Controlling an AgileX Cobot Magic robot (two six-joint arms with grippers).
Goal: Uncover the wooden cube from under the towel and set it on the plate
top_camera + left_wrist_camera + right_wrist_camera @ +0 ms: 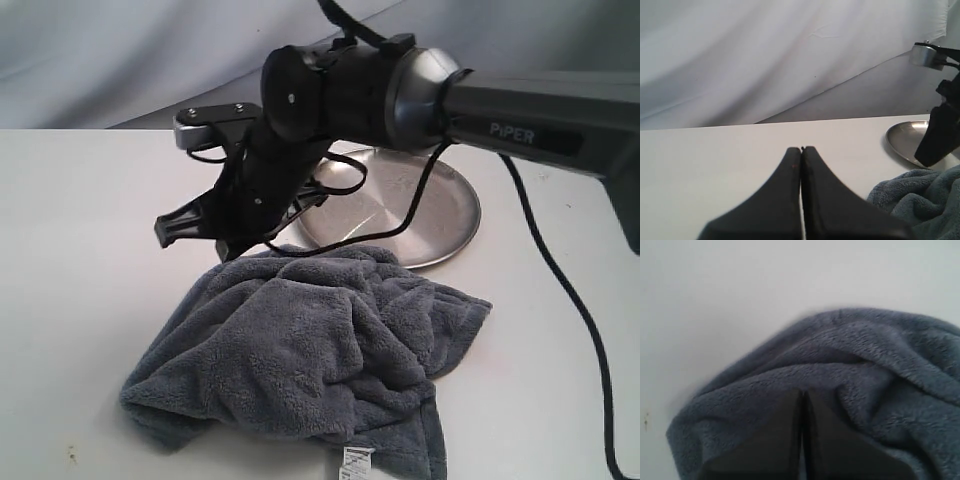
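Note:
The blue-grey towel (300, 350) lies bunched on the white table in front of the steel plate (440, 215), with its white label (355, 462) at the near edge. The wooden cube is hidden. My right gripper (228, 248) reaches across from the right and points down at the towel's far left edge. In the right wrist view its jaws (802, 391) are shut, with the tips against a fold of the towel (865, 355); no cloth is pinched. My left gripper (801, 148) is shut on nothing above bare table, with the towel (920, 200) and plate (905, 140) off to one side.
The right arm (540, 115) and its black cable (570, 290) cross above the plate and trail down the table's right side. A pale grey cloth backdrop (120, 60) hangs behind the white table (80, 260).

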